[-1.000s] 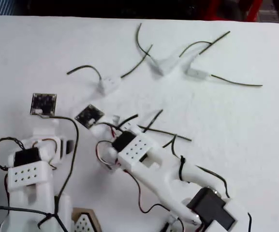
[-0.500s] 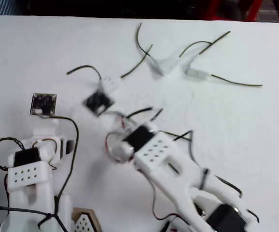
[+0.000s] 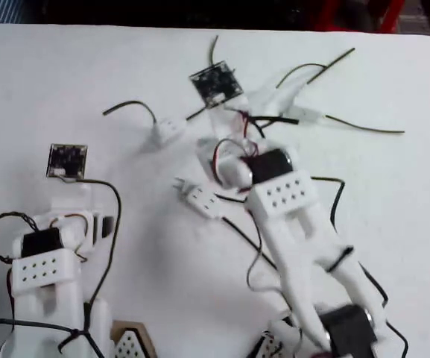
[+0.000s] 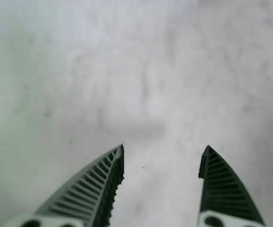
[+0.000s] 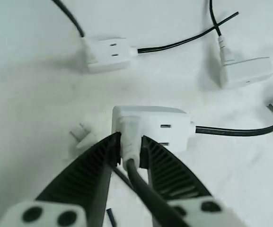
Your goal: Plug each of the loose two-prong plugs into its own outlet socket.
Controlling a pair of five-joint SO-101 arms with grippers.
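Plug (image 5: 129,128) clamped snug in right gripper (image 5: 129,141), black cord trailing back between the fingers, nose butted up against white outlet socket (image 5: 167,126) mid-table. Can't tell if prongs are in yet. Left gripper (image 4: 164,149) spread wide over bare table (image 4: 136,71), holding nothing. Best bet: line the blades square with the slots, push straight in, no twisting, and maybe brace that socket so no sliding off. Further out, spare outlet (image 5: 109,52) and far outlet block (image 5: 247,72). No readable print anywhere.
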